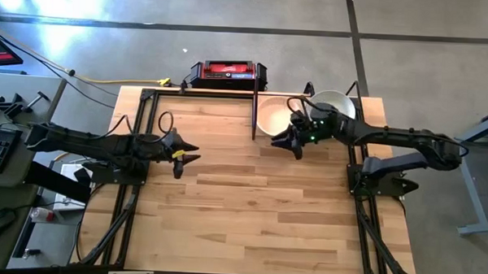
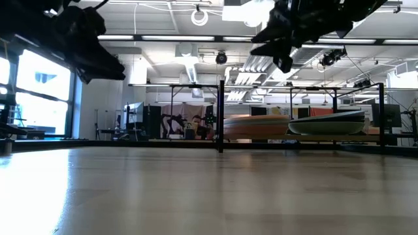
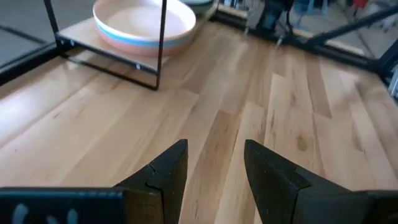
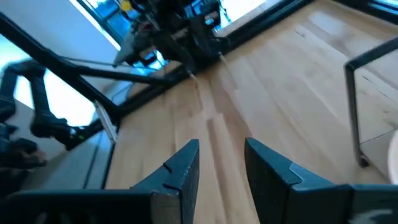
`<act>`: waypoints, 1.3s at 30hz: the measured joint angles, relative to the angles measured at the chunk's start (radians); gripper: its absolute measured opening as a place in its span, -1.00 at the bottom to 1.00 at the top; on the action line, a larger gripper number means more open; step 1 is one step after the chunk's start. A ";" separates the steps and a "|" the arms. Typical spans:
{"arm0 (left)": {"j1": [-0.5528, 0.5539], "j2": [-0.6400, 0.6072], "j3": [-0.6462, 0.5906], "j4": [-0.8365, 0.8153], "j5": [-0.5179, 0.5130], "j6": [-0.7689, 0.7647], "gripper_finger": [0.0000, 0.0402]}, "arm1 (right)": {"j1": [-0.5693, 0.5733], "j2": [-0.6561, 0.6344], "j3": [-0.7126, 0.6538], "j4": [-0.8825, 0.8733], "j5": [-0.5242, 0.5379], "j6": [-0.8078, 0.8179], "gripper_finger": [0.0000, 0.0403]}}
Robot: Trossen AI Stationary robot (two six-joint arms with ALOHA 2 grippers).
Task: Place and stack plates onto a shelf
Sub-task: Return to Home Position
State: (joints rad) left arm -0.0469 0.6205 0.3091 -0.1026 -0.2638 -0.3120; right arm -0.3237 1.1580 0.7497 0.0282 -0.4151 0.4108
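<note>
Two stacks of plates rest on the shelf (image 1: 254, 113) to the right of its black end upright. A cream-topped stack (image 1: 272, 115) sits next to the upright and a white-topped one (image 1: 335, 102) lies farther right. The left wrist view shows the cream stack (image 3: 144, 23) with pale blue and pink rims beneath. The low view shows both stacks (image 2: 255, 124) (image 2: 326, 122). My right gripper (image 1: 292, 144) hovers open just in front of the cream stack, above the table. Open as well, my left gripper (image 1: 188, 154) hangs over the table's left half.
A red-and-black box (image 1: 227, 72) sits beyond the far edge. Black frame rods (image 1: 138, 149) run along the table's left and right sides. The table part left of the shelf's end upright shows bare wood, as does the near half of the table (image 1: 249, 227).
</note>
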 joint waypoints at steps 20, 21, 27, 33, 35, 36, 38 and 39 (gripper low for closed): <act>0.001 -0.179 -0.298 0.199 0.001 0.109 -0.27 | 0.144 -0.040 -0.001 0.015 0.127 0.065 -0.46; 0.001 -0.179 -0.298 0.201 0.001 0.125 -0.27 | 0.143 -0.040 -0.001 0.015 0.127 0.052 -0.46; 0.001 -0.179 -0.297 0.214 0.003 0.191 -0.27 | 0.143 -0.040 -0.001 0.020 0.090 -0.036 -0.46; 0.000 -0.179 -0.297 0.213 -0.001 0.193 -0.27 | 0.130 -0.072 -0.001 -0.085 0.019 -0.153 -0.46; 0.000 -0.179 -0.297 0.213 -0.016 0.193 -0.27 | 0.122 -0.113 -0.014 -0.152 0.020 -0.171 -0.46; 0.000 -0.179 -0.297 0.213 -0.025 0.193 -0.27 | 0.120 -0.144 -0.031 -0.171 0.020 -0.175 -0.46; 0.000 -0.179 -0.297 0.212 -0.040 0.193 -0.27 | 0.120 -0.226 -0.086 -0.180 0.020 -0.176 -0.46; 0.000 -0.179 -0.297 0.212 -0.048 0.193 -0.27 | 0.121 -0.277 -0.122 -0.177 0.020 -0.176 -0.46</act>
State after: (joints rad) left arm -0.0467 0.4419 0.0120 0.1093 -0.3113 -0.1188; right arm -0.2031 0.8813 0.6274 -0.1488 -0.3954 0.2345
